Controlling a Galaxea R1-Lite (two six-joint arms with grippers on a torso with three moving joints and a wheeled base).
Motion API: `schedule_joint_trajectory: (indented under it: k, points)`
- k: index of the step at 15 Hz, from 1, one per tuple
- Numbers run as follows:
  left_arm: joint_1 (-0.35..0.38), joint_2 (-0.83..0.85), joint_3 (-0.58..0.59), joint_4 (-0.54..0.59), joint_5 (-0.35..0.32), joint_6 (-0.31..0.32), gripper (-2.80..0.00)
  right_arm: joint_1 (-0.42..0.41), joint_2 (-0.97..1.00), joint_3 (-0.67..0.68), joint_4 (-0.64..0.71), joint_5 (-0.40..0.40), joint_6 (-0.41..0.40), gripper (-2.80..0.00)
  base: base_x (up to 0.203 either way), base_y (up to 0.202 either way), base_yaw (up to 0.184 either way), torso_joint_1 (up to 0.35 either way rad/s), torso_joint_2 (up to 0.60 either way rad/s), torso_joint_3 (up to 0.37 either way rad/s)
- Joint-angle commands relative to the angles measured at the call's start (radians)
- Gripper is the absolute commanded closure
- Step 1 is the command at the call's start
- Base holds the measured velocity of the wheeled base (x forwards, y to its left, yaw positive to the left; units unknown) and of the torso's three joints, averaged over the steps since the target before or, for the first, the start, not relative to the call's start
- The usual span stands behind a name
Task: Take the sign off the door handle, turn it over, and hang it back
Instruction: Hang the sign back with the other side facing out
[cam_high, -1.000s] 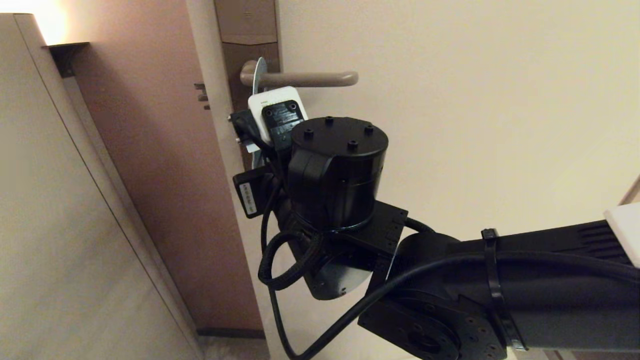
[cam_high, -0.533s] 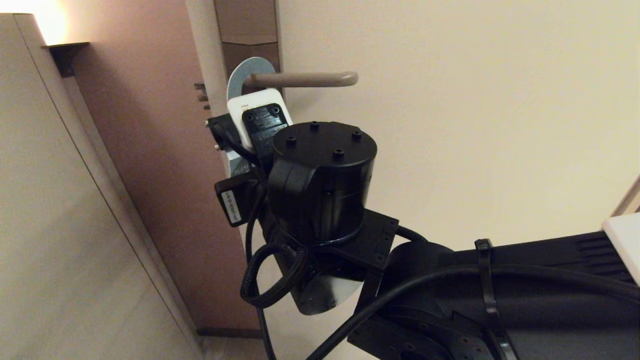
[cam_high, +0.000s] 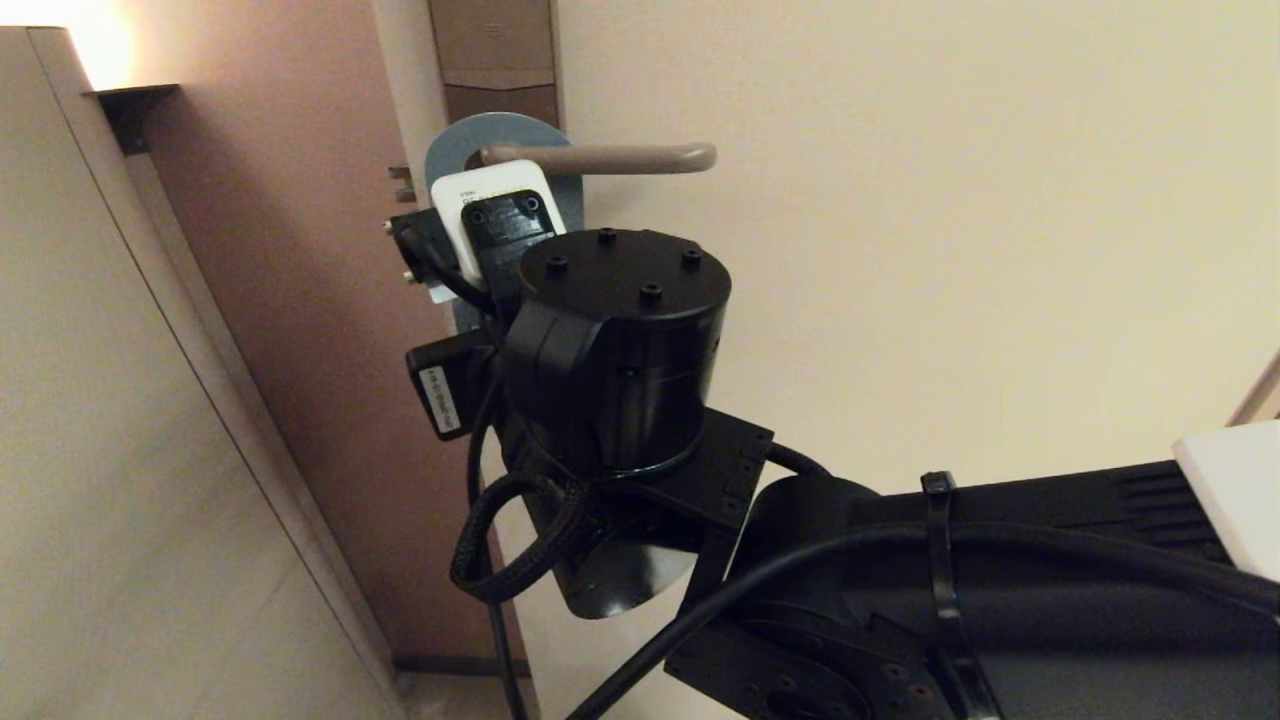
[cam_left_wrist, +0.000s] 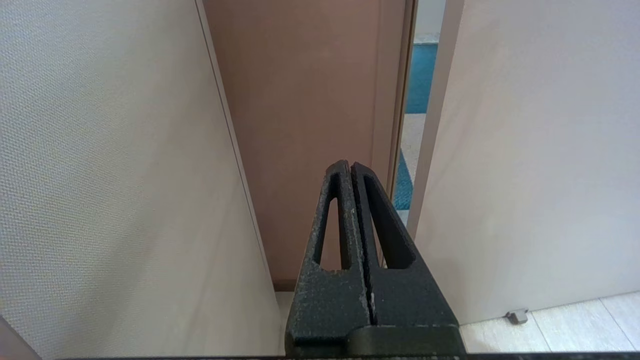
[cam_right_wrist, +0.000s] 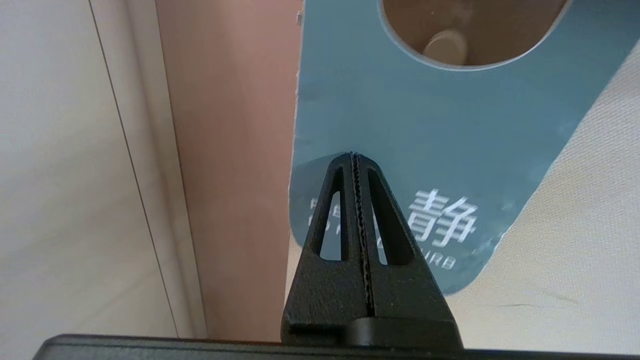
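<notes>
Sign (cam_right_wrist: 400, 125), blue face outward, hangs with its hole around the door handle (cam_high: 610, 157) by itself, the right gripper (cam_right_wrist: 356, 156), jaws shut and empty, in front of its lower half; the left gripper (cam_left_wrist: 350, 165) idles closed on nothing near the door's edge.

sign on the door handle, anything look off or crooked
Yes, slightly. The sign is on the door handle, blue face out, but it hangs tilted, not straight down. The right gripper is shut on nothing, its tips at the face of the sign's lower part. No damage shows.
</notes>
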Motion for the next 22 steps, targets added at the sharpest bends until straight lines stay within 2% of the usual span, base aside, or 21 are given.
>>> schedule_joint_trajectory:
  k: [1,9,15,18,22]
  points:
    - [0.001,0.001,0.0,0.0,0.0,-0.001,0.0,-0.002,0.02,-0.007,-0.004,-0.004,-0.001,0.0,0.0,0.0,0.0,0.0,0.0,0.0]
    - [0.002,0.001,0.0,0.0,0.0,0.0,0.0,-0.028,0.066,-0.063,-0.006,-0.007,0.001,0.0,0.0,0.0,0.0,0.0,0.0,0.0]
    - [0.001,0.001,0.0,0.0,0.0,-0.001,0.0,-0.044,0.026,-0.067,-0.001,-0.006,-0.006,0.0,0.0,0.0,0.0,0.0,0.0,0.0]
    - [0.002,0.001,0.0,0.0,0.0,0.0,0.0,-0.045,0.0,-0.042,-0.001,-0.006,-0.011,0.0,0.0,0.0,0.0,0.0,0.0,0.0]
    - [0.002,0.001,0.0,0.0,0.0,0.0,0.0,-0.045,-0.061,0.058,-0.002,-0.007,-0.008,0.0,0.0,0.0,0.0,0.0,0.0,0.0]
